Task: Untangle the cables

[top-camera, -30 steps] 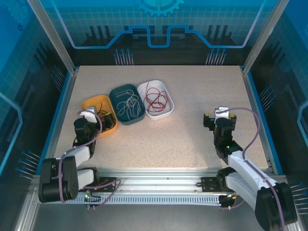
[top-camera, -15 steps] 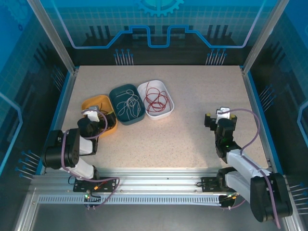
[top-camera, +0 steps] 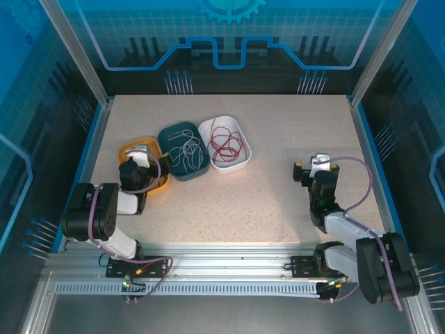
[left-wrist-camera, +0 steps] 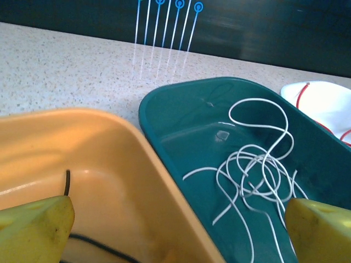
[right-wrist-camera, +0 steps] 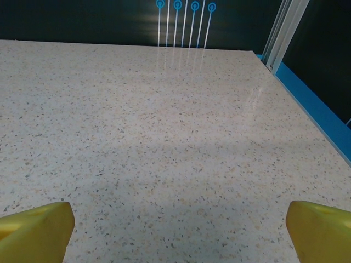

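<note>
three cables, three trays: the white cable (left-wrist-camera: 258, 164) lies in loose loops inside the teal tray (top-camera: 170, 132). the red cable (top-camera: 226, 142) curls in the white tray (top-camera: 240, 129) touching the teal tray's right side. the black cable (left-wrist-camera: 67, 183) sits in the yellow tray (top-camera: 128, 148) against the teal tray's left side. the left end effector (left-wrist-camera: 175, 235) hangs over the yellow tray, just left of the teal tray, fingers spread wide and holding nothing. the right end effector (right-wrist-camera: 175, 230), well apart to the teal tray's right, is just as wide open and empty above bare tabletop (top-camera: 264, 202). the sorting looks all but done, with each strand apart from the others. the next move likely calls only for the left arm to lift clear without snagging the black strand beneath it.
</note>
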Action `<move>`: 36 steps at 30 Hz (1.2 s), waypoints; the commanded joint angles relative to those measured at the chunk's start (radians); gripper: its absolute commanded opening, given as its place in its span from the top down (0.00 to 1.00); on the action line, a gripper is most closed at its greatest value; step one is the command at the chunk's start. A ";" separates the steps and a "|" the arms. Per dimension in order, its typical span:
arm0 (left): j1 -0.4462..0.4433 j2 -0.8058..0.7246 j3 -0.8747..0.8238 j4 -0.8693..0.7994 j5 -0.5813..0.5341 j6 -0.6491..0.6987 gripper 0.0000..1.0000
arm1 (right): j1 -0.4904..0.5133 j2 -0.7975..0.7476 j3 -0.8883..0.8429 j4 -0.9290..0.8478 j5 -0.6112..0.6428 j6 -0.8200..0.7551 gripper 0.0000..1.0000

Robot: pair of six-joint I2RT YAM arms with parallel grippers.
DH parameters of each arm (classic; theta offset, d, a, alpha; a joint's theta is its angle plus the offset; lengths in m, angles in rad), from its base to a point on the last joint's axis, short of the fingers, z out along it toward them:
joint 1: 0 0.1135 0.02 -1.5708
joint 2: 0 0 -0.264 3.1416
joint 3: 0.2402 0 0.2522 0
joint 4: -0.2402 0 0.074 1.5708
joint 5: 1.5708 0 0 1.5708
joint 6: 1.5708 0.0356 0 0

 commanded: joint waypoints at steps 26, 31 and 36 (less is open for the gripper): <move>-0.023 -0.022 0.024 -0.093 -0.087 0.041 0.01 | -0.085 0.431 0.186 0.215 -0.409 -0.072 0.00; -0.024 -0.023 0.038 -0.116 -0.056 0.051 0.01 | -0.128 0.430 0.171 0.241 -0.526 -0.059 0.00; -0.024 -0.023 0.037 -0.117 -0.055 0.052 0.01 | -0.127 0.429 0.174 0.235 -0.521 -0.060 0.00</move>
